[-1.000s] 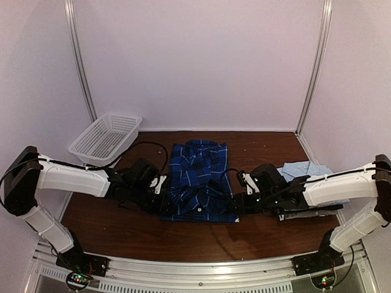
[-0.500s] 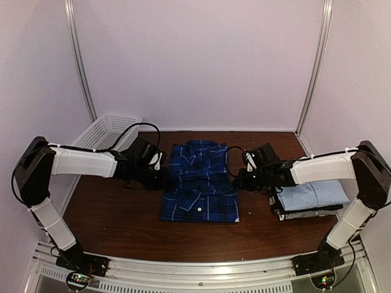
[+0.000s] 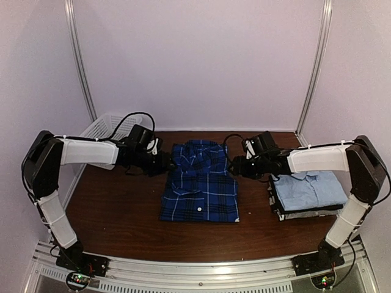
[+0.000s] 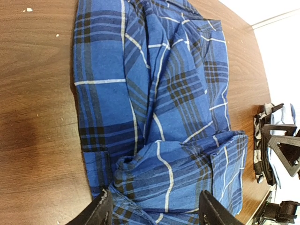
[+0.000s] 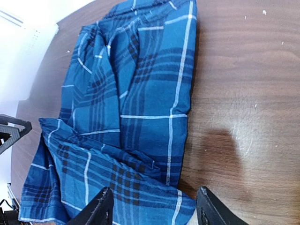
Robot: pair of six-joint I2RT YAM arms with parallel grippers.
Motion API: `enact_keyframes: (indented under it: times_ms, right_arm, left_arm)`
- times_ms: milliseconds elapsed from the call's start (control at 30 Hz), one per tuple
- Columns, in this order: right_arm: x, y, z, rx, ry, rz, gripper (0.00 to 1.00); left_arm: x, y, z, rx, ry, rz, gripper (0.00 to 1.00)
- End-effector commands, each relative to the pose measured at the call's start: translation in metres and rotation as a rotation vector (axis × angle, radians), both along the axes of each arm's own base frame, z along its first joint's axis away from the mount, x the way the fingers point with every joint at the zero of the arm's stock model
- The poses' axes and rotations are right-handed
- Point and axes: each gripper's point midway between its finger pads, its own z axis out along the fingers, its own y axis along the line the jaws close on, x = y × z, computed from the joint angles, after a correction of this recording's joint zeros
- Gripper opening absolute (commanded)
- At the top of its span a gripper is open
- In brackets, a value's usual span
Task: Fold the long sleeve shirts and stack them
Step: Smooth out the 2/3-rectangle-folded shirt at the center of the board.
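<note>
Plaid shirt (image 3: 198, 183): flat on the middle of the table (image 3: 110, 213), collar at the far end, near half doubled over as a second layer with one white button showing; bigger in outline than the finished pile.
Stack: right of the plaid shirt and apart from it; light blue shirt (image 3: 310, 188) on top, darker and grey folded shirts (image 3: 305, 213) beneath.
Left gripper (image 4: 154, 213): at the plaid shirt's left edge, about halfway along; jaws well apart above the cloth, nothing pinched.
Right gripper (image 5: 152, 211): mirrored at the right edge; jaws likewise apart, holding nothing.
Just changed: both grippers carried from the near corners toward the far end along the shirt's sides, pinched shut on the way, now let go; right arm swung clear of the stack, leaving the light blue shirt in full view.
Meaning for the task: probably a fold or smoothing pass just released; outline hardly smaller, so likely one more fold before the move onto the stack.
Basket (image 3: 101, 126): white lattice, far left, partly hidden behind the left arm.
</note>
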Motion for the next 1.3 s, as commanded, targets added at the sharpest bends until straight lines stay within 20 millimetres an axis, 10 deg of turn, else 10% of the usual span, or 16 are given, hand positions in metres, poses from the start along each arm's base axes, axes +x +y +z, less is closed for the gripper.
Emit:
enact_keyframes:
  times_ms: [0,400,700,1067,1267]
  right_arm:
    - [-0.005,-0.011,0.034,-0.031,-0.096,0.000,0.62]
    - [-0.063,0.050,0.024,-0.011,-0.085,0.203,0.32]
    - [-0.033,0.114,-0.002,-0.001,-0.048,0.308,0.24]
    - [-0.007,0.134,-0.055,-0.057,0.047,0.352,0.31]
    - [0.008,0.130,-0.033,-0.083,0.019,0.370,0.39]
  left_arm:
    - [0.005,0.002,0.034,-0.049,-0.079,0.000,0.65]
    - [-0.067,0.017,0.021,-0.026,-0.038,-0.003,0.45]
    - [-0.123,-0.006,-0.021,-0.011,0.060,-0.032,0.12]
    - [-0.079,-0.051,-0.023,-0.037,0.034,0.015,0.11]
    - [-0.046,-0.060,-0.021,-0.004,0.032,0.105,0.12]
